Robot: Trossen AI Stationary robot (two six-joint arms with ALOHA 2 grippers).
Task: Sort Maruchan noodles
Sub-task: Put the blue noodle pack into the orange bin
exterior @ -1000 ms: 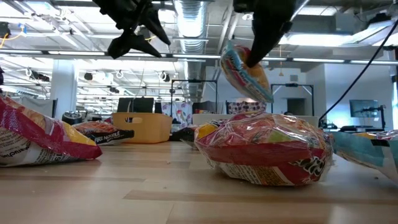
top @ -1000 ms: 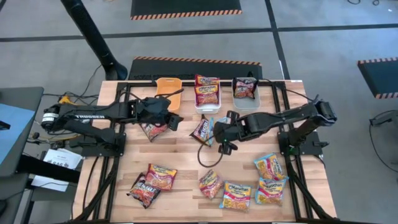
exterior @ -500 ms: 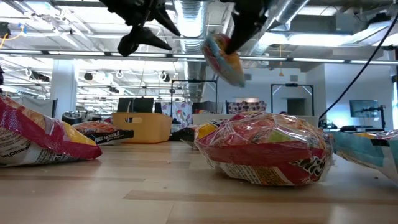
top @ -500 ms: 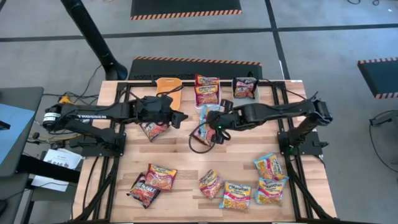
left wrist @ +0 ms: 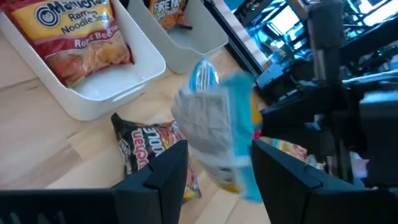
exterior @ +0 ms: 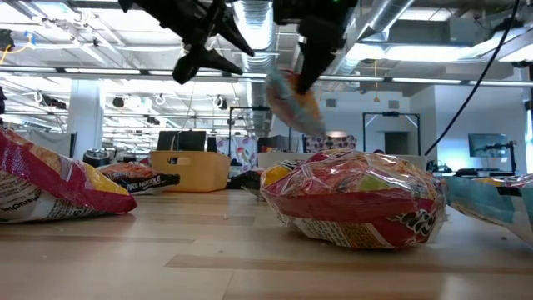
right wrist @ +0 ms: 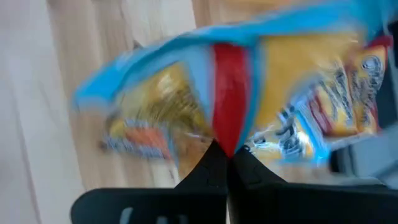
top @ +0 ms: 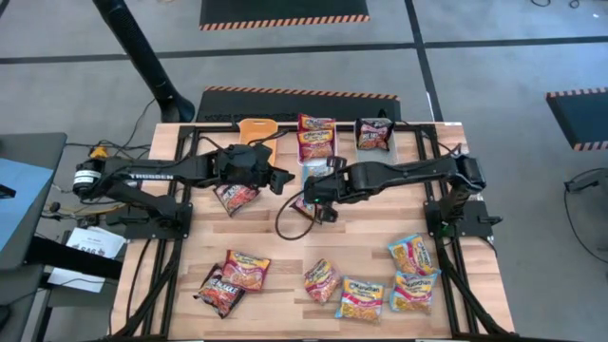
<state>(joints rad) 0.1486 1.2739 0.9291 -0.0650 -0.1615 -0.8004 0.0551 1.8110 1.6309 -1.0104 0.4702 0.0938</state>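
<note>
My right gripper (top: 319,186) is shut on a yellow-and-blue noodle packet (top: 312,174) and holds it in the air over the table's middle, near the white bin (top: 316,160). In the low view the packet (exterior: 291,98) hangs below that gripper (exterior: 311,65). My left gripper (top: 279,179) stands open just left of the packet, with its fingers (left wrist: 169,175) pointing at the packet (left wrist: 217,134), apart from it. A dark packet (left wrist: 147,148) lies flat on the wood beneath. My right gripper pinches the yellow-and-blue packet between its two fingertips (right wrist: 214,163), at an edge beside the red band (right wrist: 230,118). The fingers come down at a slant from the table's right. The packet hangs tilted below them, clear of the table.
At the far edge stand an orange bin (top: 255,128), the white bin holding red-orange packets (top: 315,136), and a grey bin (top: 375,135) with a dark packet. One packet (top: 235,198) lies under my left arm. Several more lie along the near edge (top: 361,297).
My right gripper has carried the yellow-and-blue packet toward the table's left, toward my left gripper, and has turned somewhat; the packet stays hanging clear of the table. My left gripper has edged toward the table's right, toward the packet, still open.
</note>
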